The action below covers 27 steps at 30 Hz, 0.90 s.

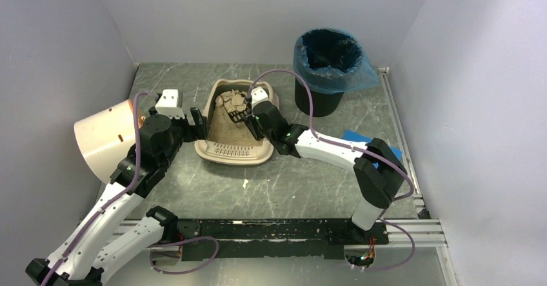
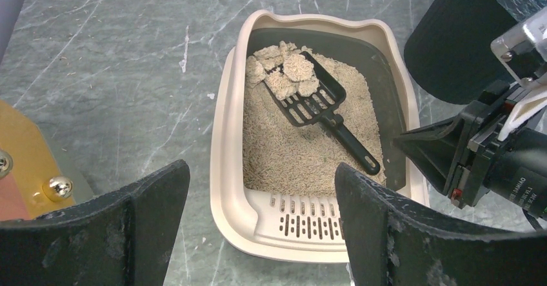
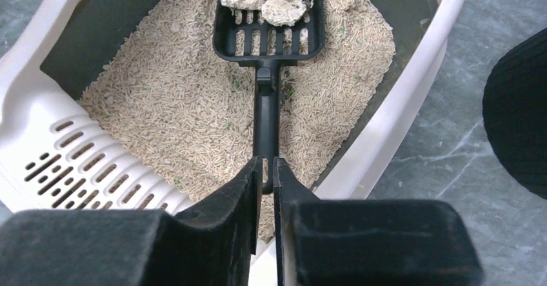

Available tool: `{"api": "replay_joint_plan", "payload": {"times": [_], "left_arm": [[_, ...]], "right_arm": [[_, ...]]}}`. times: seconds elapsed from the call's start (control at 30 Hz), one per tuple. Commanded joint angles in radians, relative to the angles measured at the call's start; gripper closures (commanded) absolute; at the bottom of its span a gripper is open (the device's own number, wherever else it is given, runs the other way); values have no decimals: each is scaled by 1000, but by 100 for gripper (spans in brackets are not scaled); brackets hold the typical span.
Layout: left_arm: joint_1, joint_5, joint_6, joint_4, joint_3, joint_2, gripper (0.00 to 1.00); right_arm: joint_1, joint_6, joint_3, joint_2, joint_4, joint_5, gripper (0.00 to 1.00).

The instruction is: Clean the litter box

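Note:
The beige litter box (image 1: 232, 152) sits mid-table, its slotted lip toward the arms and tan litter inside. A black slotted scoop (image 1: 236, 108) lies tilted in it, and its blade carries several pale clumps (image 2: 284, 73) at the far end. My right gripper (image 3: 267, 166) is nearly shut and empty near the tip of the scoop's handle (image 3: 266, 105), over the box's right side. My left gripper (image 1: 197, 123) stands open at the box's left near corner. In the left wrist view its fingers straddle the grate lip (image 2: 303, 218) with nothing between them.
A black round bin with a blue liner (image 1: 326, 66) stands at the back right of the box. A cream drum (image 1: 106, 137) lies tipped at the far left beside my left arm. A blue flat piece (image 1: 358, 137) lies by the right rail. Small crumbs (image 1: 245, 183) dot the table.

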Motion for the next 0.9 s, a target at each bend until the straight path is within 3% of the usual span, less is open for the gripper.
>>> {"api": "replay_joint_plan", "payload": {"times": [0.0, 0.07, 0.13, 0.23, 0.37, 0.87], "left_arm": [[-6, 4, 4, -7, 4, -6, 13], [-6, -1, 3, -5, 2, -12, 12], [-6, -2, 5, -1, -1, -17, 12], [-6, -4, 4, -5, 4, -16, 12], [-6, -6, 6, -1, 1, -28, 12], [-6, -32, 5, -2, -4, -64, 13]], "right_arm": [[3, 37, 75, 48, -79, 21, 74], [3, 69, 136, 85, -153, 6, 61], [3, 95, 217, 132, -242, -5, 57], [2, 86, 314, 190, -325, -16, 57], [3, -44, 334, 263, -271, -53, 62], [1, -150, 419, 446, -253, 49, 57]]}}
